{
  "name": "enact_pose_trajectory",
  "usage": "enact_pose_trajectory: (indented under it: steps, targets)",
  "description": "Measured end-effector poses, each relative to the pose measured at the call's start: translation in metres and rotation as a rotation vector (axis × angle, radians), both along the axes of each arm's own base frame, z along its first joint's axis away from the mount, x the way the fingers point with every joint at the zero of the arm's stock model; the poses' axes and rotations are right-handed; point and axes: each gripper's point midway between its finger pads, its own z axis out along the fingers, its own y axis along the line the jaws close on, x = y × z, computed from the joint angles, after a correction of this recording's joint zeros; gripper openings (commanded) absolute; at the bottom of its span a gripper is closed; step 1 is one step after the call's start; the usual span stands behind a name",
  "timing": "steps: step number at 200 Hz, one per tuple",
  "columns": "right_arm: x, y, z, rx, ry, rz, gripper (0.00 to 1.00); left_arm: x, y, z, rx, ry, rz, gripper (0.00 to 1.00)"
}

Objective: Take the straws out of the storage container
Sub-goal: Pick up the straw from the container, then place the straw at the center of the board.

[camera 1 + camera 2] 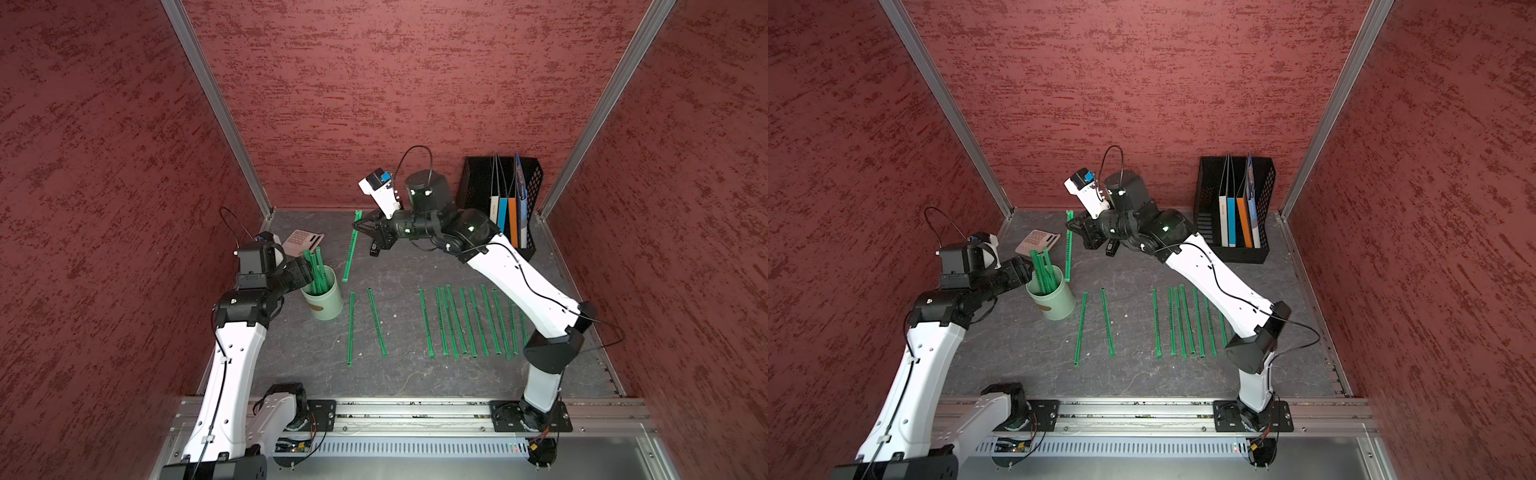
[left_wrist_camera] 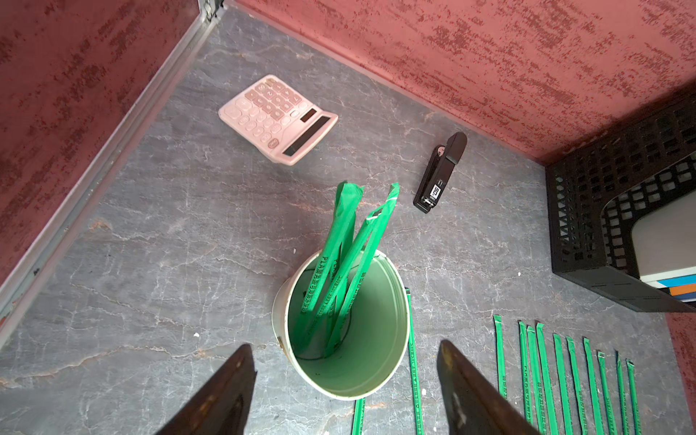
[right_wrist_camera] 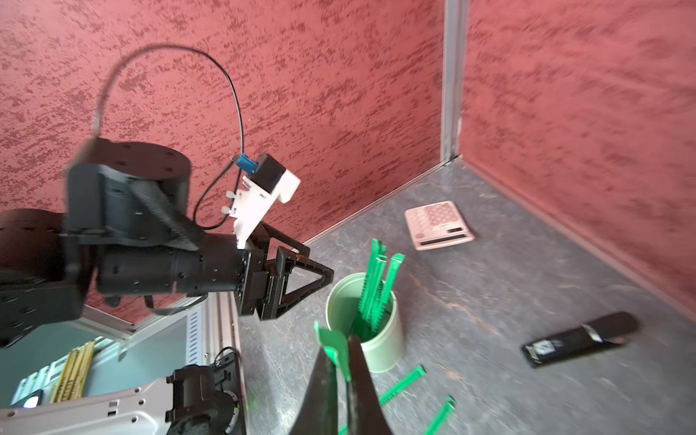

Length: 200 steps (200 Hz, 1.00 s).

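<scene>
Grey tabletop (image 1: pixel 291 374) is shown in both top views, the cup (image 1: pixel 328 309) at its left, loose straws (image 1: pixel 441 322) laid rightward. In the left wrist view, several straws are stood in the cup before the wide-open left gripper (image 2: pixel 344 344). In the right wrist view, one straw (image 3: pixel 328 338) is pinched by the closed right gripper (image 3: pixel 340 348).

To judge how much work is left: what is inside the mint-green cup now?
A few green straws lean inside the cup, tops above its rim. They overlap, so their exact number and lower ends are partly hidden.
</scene>
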Motion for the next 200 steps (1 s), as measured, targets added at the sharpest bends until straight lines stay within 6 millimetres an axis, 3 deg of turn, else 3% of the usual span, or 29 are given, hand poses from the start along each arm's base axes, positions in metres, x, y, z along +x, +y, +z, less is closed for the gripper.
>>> enact_pose_trajectory:
  steps: [26,47,111,134,200]
  targets:
    - [0.01,-0.03,-0.005,-0.055,0.033,-0.067,0.02,0.001,-0.001,-0.004,-0.012,0.002,-0.001,0.76]
    - [0.024,-0.045,-0.04,-0.139,0.135,-0.108,0.01,0.002,-0.003,-0.01,-0.021,0.008,-0.007,0.76]
    - [0.057,-0.058,-0.218,-0.442,0.591,-0.139,0.01,0.0,-0.005,-0.023,-0.03,0.033,-0.015,0.76]
    - [0.055,-0.067,-0.261,-0.515,0.708,-0.153,0.01,0.001,-0.005,-0.022,-0.029,0.029,-0.015,0.76]
    - [0.017,-0.099,-0.342,-0.67,0.948,-0.223,0.02,0.002,-0.008,-0.028,-0.04,0.036,-0.027,0.76]
